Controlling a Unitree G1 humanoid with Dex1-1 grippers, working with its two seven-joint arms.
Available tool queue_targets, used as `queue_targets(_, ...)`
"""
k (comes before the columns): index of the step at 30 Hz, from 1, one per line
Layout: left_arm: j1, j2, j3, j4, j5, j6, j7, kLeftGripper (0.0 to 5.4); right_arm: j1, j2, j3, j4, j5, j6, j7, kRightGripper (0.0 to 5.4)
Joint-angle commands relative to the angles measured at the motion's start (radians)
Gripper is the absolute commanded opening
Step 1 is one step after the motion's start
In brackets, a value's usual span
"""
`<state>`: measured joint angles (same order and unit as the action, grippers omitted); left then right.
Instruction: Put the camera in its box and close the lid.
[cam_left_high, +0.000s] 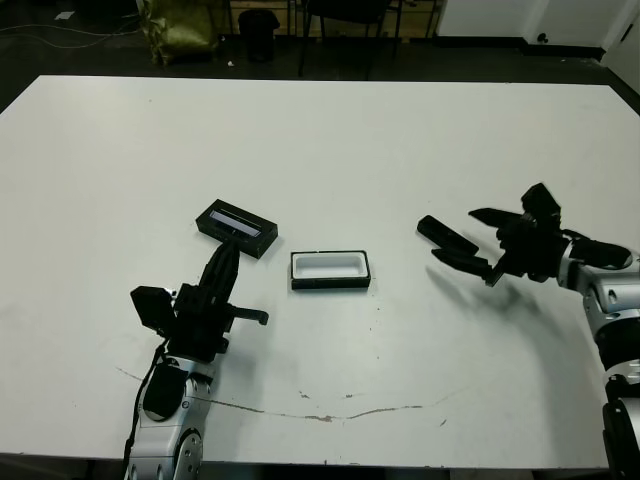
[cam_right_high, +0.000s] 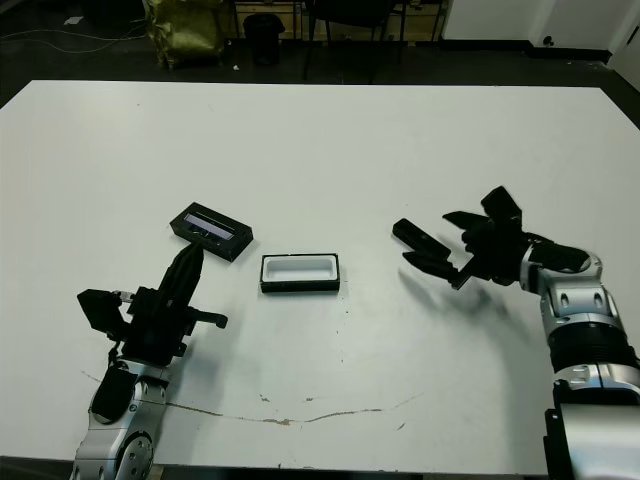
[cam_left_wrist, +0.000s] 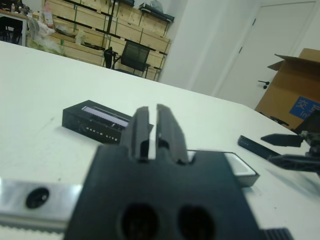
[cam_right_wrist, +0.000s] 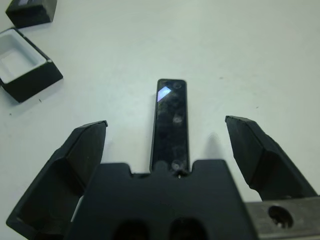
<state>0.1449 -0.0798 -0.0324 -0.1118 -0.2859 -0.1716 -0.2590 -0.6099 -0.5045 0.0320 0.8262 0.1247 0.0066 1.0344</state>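
One gripper moves, one waits: the right gripper (cam_right_wrist: 165, 150), jaws spread, straddles the camera (cam_right_wrist: 171, 120) lying on the table (cam_left_high: 320, 140) for pickup, while the left gripper (cam_left_high: 222, 268), fingers together, rests near the lid (cam_left_high: 237, 228) and open box (cam_left_high: 330, 269).

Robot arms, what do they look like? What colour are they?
Both arms are shiny silver-grey with black joints. Each ends in a black gripper, left gripper and right gripper, with two black pointed fingers. A thin black cable loops beside the left arm.

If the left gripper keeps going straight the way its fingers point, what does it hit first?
Most likely nothing on the table: the left gripper points its shut fingers over the lid, with bare table between. The box lies off to the side of that line.
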Motion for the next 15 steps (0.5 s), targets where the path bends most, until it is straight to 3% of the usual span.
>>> queue_targets(1, 0.012, 0.006, 0.001, 0.005, 0.012, 0.007, 0.012, 0.0, 0.009, -0.002, 0.026, 0.037, -0.045, -0.055, -0.004, 5.38)
queue_targets(8, 0.012, 0.004, 0.004, 0.01, -0.002, 0.006, 0.002, 0.0, 0.004, 0.017, 0.027, 0.147, -0.059, -0.084, -0.012, 5.38)
queue_targets(15, 0.014, 0.003, 0.001, 0.007, 0.001, 0.013, 0.008, 0.0, 0.011, 0.042, 0.029, 0.2, -0.072, -0.021, -0.071, 5.3)
